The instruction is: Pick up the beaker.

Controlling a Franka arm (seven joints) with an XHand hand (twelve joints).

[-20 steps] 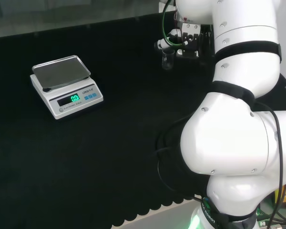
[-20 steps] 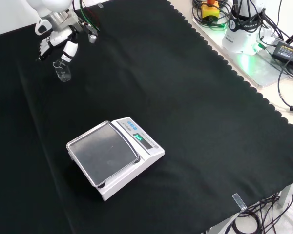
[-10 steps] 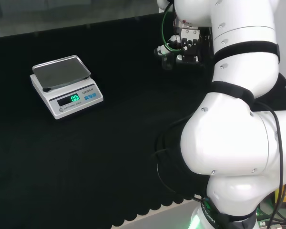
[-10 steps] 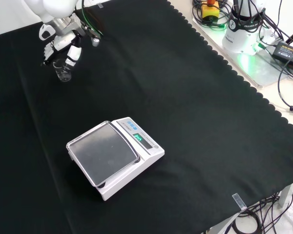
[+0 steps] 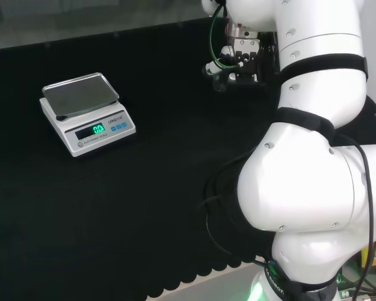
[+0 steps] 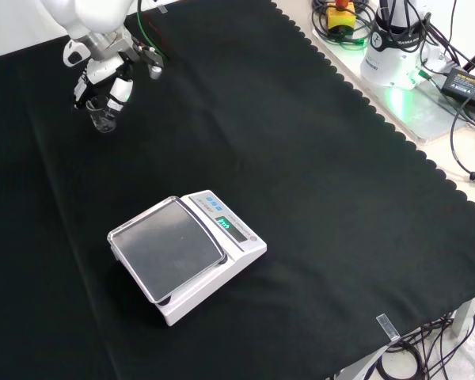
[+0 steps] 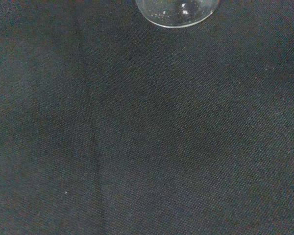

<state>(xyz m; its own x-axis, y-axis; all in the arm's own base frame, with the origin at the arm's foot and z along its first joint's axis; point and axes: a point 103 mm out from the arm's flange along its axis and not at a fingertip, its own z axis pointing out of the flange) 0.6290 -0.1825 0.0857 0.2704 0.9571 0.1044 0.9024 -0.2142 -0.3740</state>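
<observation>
**The little glass could slip or tip over**

The big black cloth [image 6: 301, 158] covers most of the bench. The white weighing scale with a shiny metal plate [image 6: 186, 255] sits far away from the fingers, so it should not get bumped.

The white robot arm [image 5: 313, 157] reaches far across the bench, and its black and white hand [image 6: 103, 75] points down at the cloth.

The small clear glass beaker [image 6: 104, 117] stands upright just under the fingers [image 6: 119, 89]. In the front view, the fingers bend down around its top. I think they are curled on the beaker, and it looks like it rests on the cloth.

The glass is smooth and hard to see. If the fingers hold only the rim, it might slide out when the hand lifts. If one finger pushes sideways, the beaker might fall and roll.
</observation>
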